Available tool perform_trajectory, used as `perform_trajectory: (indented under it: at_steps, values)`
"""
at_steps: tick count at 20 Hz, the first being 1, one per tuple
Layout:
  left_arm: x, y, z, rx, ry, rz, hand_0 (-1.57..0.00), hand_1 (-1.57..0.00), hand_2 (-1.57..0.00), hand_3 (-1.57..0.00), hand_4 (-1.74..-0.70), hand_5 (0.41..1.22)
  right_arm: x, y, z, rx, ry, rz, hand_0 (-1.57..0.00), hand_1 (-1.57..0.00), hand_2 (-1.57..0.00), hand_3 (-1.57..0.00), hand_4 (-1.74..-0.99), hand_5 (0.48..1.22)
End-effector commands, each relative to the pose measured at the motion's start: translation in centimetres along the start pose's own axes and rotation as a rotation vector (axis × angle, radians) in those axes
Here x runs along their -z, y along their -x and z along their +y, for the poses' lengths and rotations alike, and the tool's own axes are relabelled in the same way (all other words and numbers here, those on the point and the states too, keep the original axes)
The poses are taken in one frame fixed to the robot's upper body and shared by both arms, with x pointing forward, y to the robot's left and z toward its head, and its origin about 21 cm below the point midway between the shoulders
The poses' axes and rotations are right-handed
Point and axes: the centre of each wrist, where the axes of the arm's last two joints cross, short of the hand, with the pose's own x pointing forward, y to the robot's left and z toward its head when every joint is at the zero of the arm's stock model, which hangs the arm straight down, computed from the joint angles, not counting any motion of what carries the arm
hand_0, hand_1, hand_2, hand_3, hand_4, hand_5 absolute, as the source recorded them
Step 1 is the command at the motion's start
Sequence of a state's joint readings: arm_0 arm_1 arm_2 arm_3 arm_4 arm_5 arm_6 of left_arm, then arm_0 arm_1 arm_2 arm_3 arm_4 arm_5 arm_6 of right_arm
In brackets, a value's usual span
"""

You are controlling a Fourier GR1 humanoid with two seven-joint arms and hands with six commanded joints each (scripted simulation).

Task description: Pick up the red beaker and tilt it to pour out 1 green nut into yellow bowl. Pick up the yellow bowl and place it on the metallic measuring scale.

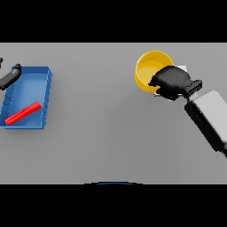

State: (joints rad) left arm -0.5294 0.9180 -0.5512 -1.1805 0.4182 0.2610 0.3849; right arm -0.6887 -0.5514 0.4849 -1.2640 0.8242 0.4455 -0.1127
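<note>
Right hand [174, 82] is curled round the near rim of the yellow bowl [148, 71]; bowl juts beyond the fingers, over the metallic scale [182, 68]. Judged light, rigid, smooth: rim grip suits. Left hand [9, 76] beside blue tray [44, 95]; fingers unclear.

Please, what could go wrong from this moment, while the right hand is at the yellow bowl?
1. The right hand grips only the yellow bowl by its near-side rim, so the bowl may tip or slip when carried.
2. The hand hides most of the pale object behind the bowl, probably the scale, so placement may be off-centre.
</note>
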Motion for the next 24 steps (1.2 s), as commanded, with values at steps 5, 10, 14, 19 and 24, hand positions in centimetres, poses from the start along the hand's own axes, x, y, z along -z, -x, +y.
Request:
perform_trajectory:
  at_steps: [5, 10, 14, 19, 24]
  values:
    - [0.3, -0.1, 0.1, -0.014, 0.004, 0.004, 0.0, 0.0, 0.0, 0.0, -0.74, 0.738, 0.0, 3.4, 0.6, 0.014, 0.028, 0.07, -1.57, -1.57, -1.55, -1.15, -1.741, 1.221]
    - [-0.1, -0.1, 0.0, -0.001, 0.007, 0.012, 0.0, 0.0, 0.0, 0.0, -0.72, 0.72, 0.8, 5.7, 2.0, 0.051, 0.017, 0.15, -1.57, -1.57, -1.49, -1.2, -1.741, 1.221]
    - [-0.1, -0.2, 0.1, -0.002, -0.001, 0.015, 0.0, 0.0, 0.0, 0.0, -0.72, 0.712, 1.3, 7.2, 3.5, 0.103, -0.01, 0.2, -1.57, -1.57, -1.44, -1.32, -1.741, 1.221]
    - [-0.1, 0.1, 0.1, -0.007, 0.007, 0.016, 0.0, 0.0, 0.0, 0.0, -0.73, 0.713, 1.7, 7.7, 4.7, 0.169, -0.036, 0.196, -1.53, -1.57, -1.38, -1.44, -1.741, 1.221]
    - [-0.1, 0.0, 0.1, -0.006, 0.009, 0.026, 0.0, 0.0, 0.0, 0.0, -0.73, 0.717, 1.6, 8.0, 4.7, 0.192, -0.062, 0.195, -1.33, -1.46, -1.42, -1.2, -1.741, 1.221]
